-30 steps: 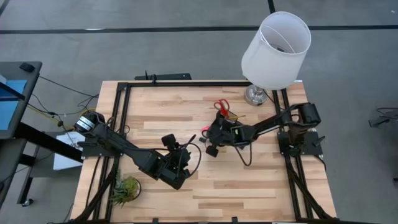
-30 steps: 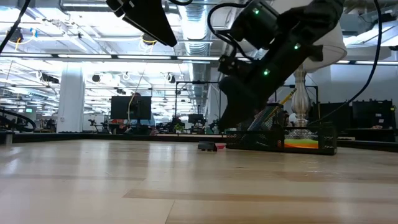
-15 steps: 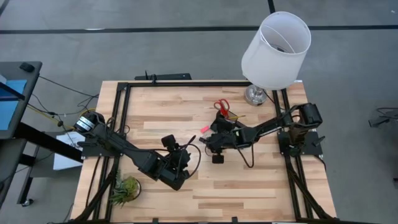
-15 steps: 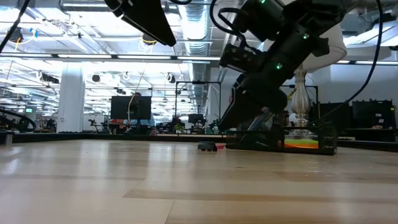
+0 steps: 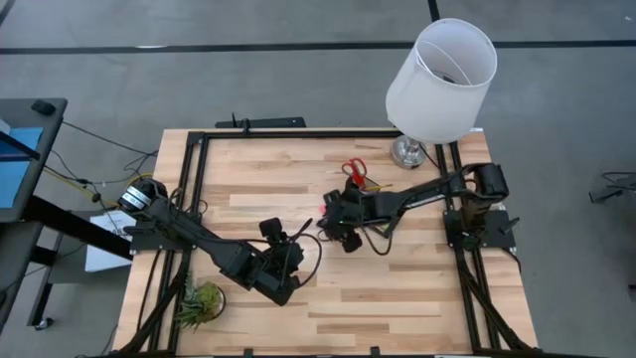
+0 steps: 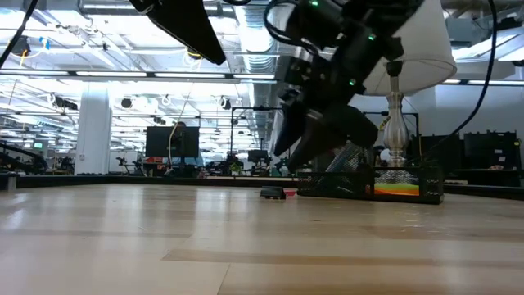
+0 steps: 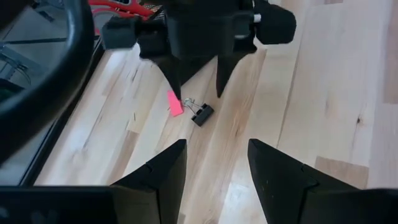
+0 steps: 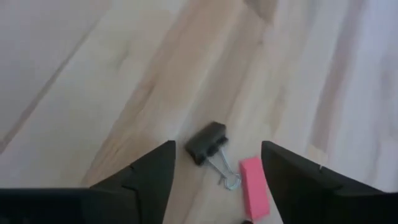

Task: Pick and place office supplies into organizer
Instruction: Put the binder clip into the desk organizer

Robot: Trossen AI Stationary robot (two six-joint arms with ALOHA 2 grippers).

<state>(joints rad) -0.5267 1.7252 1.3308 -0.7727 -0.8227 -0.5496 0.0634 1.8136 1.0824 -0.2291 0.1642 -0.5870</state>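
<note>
While the right gripper point(image 8: 214, 167) hangs spread and empty at frame centre over a binder clip point(image 8: 207, 141) touching a pink eraser point(image 8: 254, 179), the organizer point(image 6: 372, 179) sits right, left gripper point(image 7: 212, 165) parted lower left.

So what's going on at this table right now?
The right claw, open and empty, hangs just above the table over a black binder clip and a pink eraser that lie side by side on the wood. Neither is gripped yet. The left claw, open too, waits lower on the table, pointed toward the same spot. The organizer near the lamp already holds some supplies, red-handled scissors among them.
</note>
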